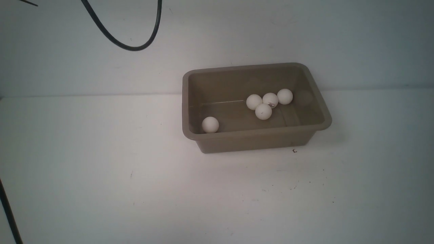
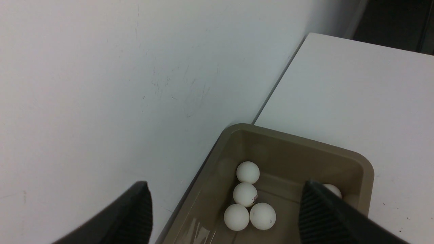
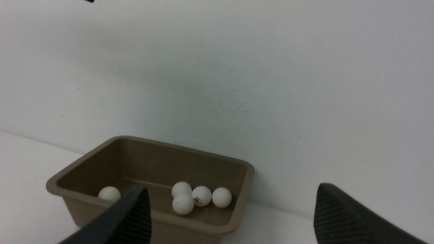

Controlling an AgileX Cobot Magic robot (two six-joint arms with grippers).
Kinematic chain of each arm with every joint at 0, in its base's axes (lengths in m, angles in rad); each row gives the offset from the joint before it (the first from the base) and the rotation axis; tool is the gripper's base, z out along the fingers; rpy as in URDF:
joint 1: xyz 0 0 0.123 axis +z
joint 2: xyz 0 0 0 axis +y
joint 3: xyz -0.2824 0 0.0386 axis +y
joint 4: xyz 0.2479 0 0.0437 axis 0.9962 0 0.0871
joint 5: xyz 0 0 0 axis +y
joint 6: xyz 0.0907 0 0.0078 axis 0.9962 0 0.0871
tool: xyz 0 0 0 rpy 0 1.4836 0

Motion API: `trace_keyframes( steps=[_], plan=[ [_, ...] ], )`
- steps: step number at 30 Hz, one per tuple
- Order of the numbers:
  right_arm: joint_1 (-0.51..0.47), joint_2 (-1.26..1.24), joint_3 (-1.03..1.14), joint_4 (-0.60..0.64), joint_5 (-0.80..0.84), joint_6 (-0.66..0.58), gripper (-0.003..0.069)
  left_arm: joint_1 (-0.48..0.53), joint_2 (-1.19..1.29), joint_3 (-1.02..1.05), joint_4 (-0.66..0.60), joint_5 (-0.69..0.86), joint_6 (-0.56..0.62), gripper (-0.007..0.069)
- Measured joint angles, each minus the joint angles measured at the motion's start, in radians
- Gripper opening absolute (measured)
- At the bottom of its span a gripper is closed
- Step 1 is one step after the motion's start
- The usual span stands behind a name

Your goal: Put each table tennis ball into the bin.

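Five table tennis balls (image 1: 263, 111) are counted in the bin (image 1: 257, 133), mid-frame; left fingers (image 2: 139, 210) and right fingers (image 3: 135, 217) are spread, empty. Only retreat seems needed.

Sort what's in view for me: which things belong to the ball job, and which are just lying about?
Job: the bin; lone ball in its near-left corner; cluster of four balls toward its right end.
Lying about: black cable looping down the wall; another cable at the front view's lower left; small dark speck on the table by the bin.
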Motion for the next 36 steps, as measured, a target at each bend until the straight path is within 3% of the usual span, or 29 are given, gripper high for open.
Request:
trace_keyframes(
  steps=[9,16,22,36],
  plan=[
    [0.000,0.000,0.076,0.001,0.040,0.000,0.0588,0.000,0.000,0.000,0.000,0.005,0.000,0.0520],
    [0.000,-0.098,0.192,-0.148,0.079,0.000,0.0588,0.000,0.000,0.000,-0.004,0.022,0.000,0.0520],
    [0.000,-0.200,0.241,-0.087,0.184,0.000,0.0588,0.000,0.000,0.000,-0.004,0.040,-0.001,0.0520],
    [-0.035,-0.270,0.380,0.056,0.184,0.001,0.0588,0.000,0.047,0.000,-0.031,0.061,-0.006,0.0520]
  ],
)
